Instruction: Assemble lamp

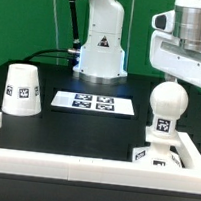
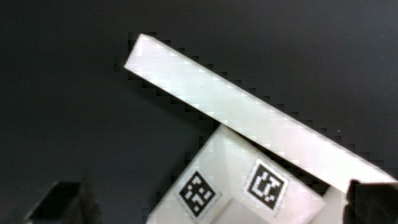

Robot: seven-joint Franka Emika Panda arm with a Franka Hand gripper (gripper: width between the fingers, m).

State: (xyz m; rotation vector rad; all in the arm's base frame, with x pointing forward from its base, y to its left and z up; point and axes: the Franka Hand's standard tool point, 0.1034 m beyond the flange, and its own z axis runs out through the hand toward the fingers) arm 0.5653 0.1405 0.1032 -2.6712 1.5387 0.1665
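I see the bulb [image 1: 166, 105] standing upright with its neck down on the base [image 1: 155, 158], in the corner of the white frame [image 1: 41, 167] at the exterior view's right, just below and a little in front of my gripper [image 1: 186, 79]. I judge the bulb is already seated in the base, but how firmly I cannot tell. The shade [image 1: 22, 87] stands alone on the black counter [image 1: 65, 130], well apart from the gripper, toward the exterior view's left, so this step is not yet done. The marker board [image 1: 92, 104] lies flat between the shade and the bulb, farther back.

About the gripper: in the exterior view the fingers are cut off by the picture edge and partly behind the bulb, and the wrist view shows only dark finger tips at the border, with the base [image 2: 240, 185] and a frame wall [image 2: 240, 100] under it. It is spread, not pressed together.

What can go wrong: the gripper hangs very near the bulb head. If I move sideways toward the shade without first lifting, the arm may push the bulb and tip it, or shift the base against the frame
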